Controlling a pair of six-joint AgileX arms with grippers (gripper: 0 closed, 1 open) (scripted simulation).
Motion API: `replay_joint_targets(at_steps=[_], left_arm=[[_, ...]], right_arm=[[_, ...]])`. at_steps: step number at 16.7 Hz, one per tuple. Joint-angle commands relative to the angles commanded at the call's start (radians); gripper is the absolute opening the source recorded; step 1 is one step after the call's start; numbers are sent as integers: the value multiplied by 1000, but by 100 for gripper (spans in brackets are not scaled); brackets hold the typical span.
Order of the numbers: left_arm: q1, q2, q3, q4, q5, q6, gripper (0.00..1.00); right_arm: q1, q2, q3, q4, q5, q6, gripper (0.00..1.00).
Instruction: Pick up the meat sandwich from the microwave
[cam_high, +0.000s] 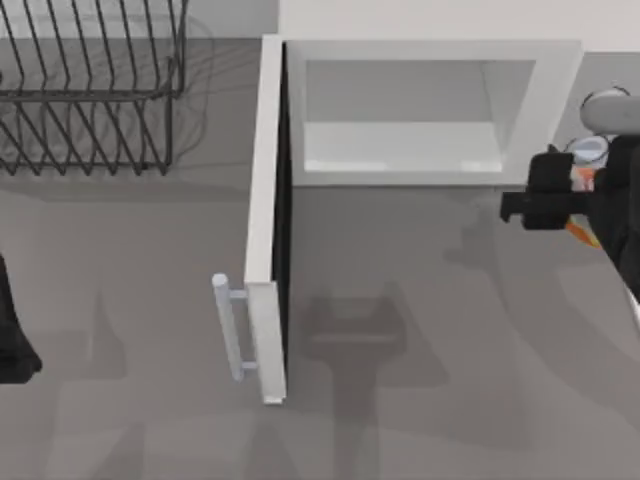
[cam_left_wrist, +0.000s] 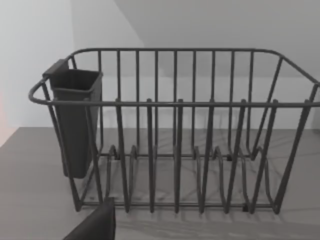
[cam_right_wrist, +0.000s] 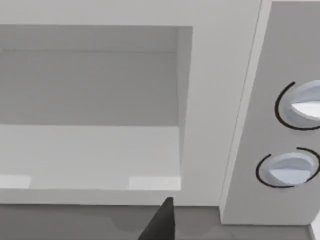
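The microwave (cam_high: 540, 110) stands at the back of the bench (cam_high: 430, 350). Its door (cam_high: 262, 200) is swung fully open, edge-on toward the front from the cavity's left side, and its bar handle (cam_high: 228, 325) sticks out on the face turned away from the cavity. The pale cavity is open to view, both from above and from the right wrist camera, which looks straight at the microwave (cam_right_wrist: 220, 100) from close in front. To the right of the cavity is the grey panel with two round silver knobs (cam_right_wrist: 300, 106) (cam_right_wrist: 289, 169), one above the other. The right hand (cam_high: 515, 207) hovers just in front of that panel, at the microwave's right front corner, pointing toward the space before the cavity. Whether it is apart or together I cannot tell. Small orange and white patches (cam_high: 580, 180) show against its black body. I cannot tell whether they are the sandwich, so I cannot say where the sandwich is. The left hand (cam_high: 15, 330) is parked well left of the door, its state also unreadable. A black wire rack (cam_high: 90, 90) sits left of the microwave. The left wrist camera faces this rack (cam_left_wrist: 175, 102), which has a dark cup (cam_left_wrist: 75, 120) hung on one end.
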Motion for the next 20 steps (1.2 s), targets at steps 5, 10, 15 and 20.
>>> replay_joint_targets(at_steps=[5,10,15,20], left_arm=[[0,0,0,0,0,0,100],[0,0,0,0,0,0,100],[0,0,0,0,0,0,100],[0,0,0,0,0,0,100]], right_arm=[[2,-12,-16,1,5,3,0],[8,98,-43,115,12,6,0],[12,363,-120,478,21,9,0],[5,592,-208,819,20,8,0]])
